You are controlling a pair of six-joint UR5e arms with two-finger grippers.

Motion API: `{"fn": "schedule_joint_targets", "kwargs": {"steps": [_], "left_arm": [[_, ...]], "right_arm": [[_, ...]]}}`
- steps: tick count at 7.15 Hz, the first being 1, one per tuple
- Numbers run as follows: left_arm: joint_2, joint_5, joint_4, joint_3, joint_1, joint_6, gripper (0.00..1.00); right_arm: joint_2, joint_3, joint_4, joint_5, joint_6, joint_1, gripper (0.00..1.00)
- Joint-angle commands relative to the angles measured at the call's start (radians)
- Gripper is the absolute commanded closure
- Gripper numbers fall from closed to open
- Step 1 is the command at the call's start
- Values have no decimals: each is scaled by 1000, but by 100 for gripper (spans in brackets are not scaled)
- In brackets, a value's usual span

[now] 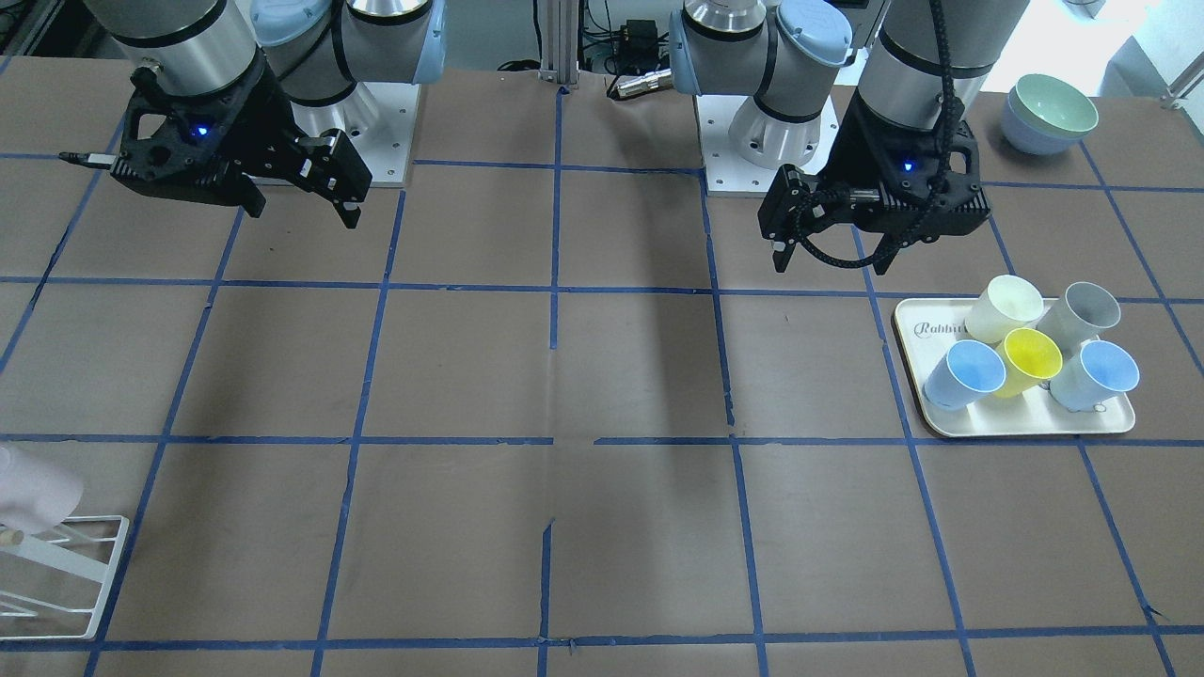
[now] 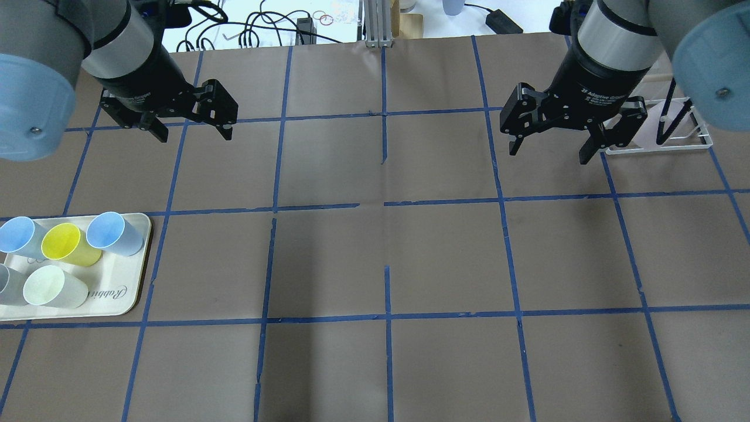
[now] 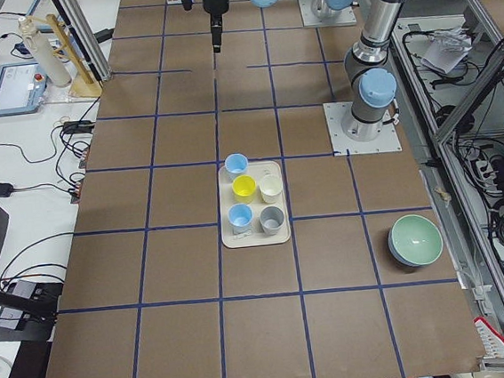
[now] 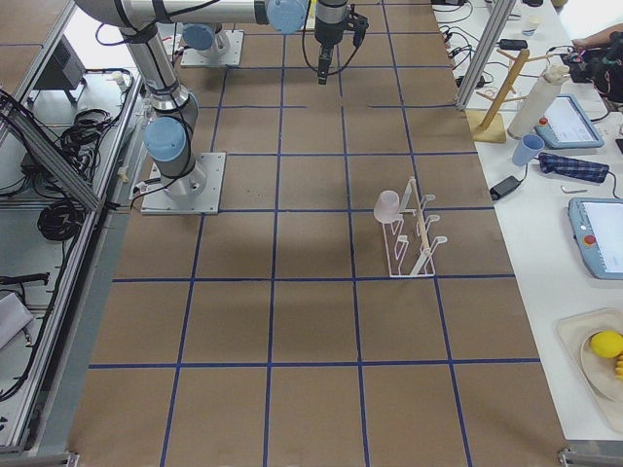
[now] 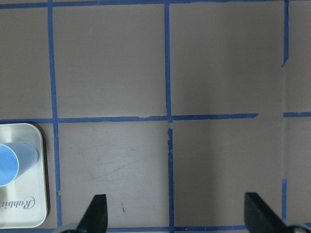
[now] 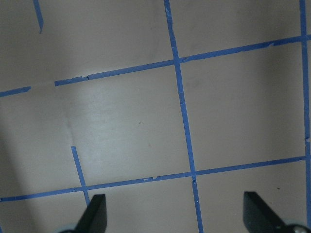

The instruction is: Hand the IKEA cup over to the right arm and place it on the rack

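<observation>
The pale pink IKEA cup (image 4: 388,205) hangs mouth-down on a peg of the white wire rack (image 4: 414,241). It shows at the left edge of the front view (image 1: 33,489), over the rack (image 1: 66,564), and behind my right gripper in the overhead view (image 2: 649,129). My right gripper (image 2: 548,152) is open and empty, raised above the table beside the rack (image 2: 697,139). My left gripper (image 2: 193,133) is open and empty, high above bare table. Both wrist views show spread fingertips (image 5: 97,213) (image 6: 257,213) with only table between them.
A cream tray (image 2: 126,293) on my left holds several cups standing upright: pale yellow (image 1: 1002,306), grey (image 1: 1086,310), bright yellow (image 1: 1030,357) and two blue. Stacked bowls (image 1: 1049,113) sit near the left arm's base. Blue tape lines cross the brown table.
</observation>
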Motion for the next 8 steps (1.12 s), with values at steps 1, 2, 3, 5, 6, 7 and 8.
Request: {"fn": "schedule_joint_targets", "kwargs": {"steps": [1, 2, 3, 5, 6, 7, 8], "left_arm": [[2, 0, 0, 0, 0, 1, 0], [0, 0, 0, 0, 0, 0, 0], [2, 0, 0, 0, 0, 1, 0], [2, 0, 0, -2, 0, 2, 0], [2, 0, 0, -2, 0, 2, 0], [2, 0, 0, -2, 0, 2, 0], [2, 0, 0, -2, 0, 2, 0]], "right_arm": [[-25, 5, 1, -16, -6, -5, 0], [-40, 8, 0, -26, -6, -7, 0], [-45, 9, 2, -61, -3, -16, 0], [-45, 9, -3, -64, -4, -24, 0], [-45, 17, -3, -61, -3, -24, 0], [-45, 23, -4, -60, -1, -24, 0], [-47, 25, -6, -50, -1, -24, 0]]}}
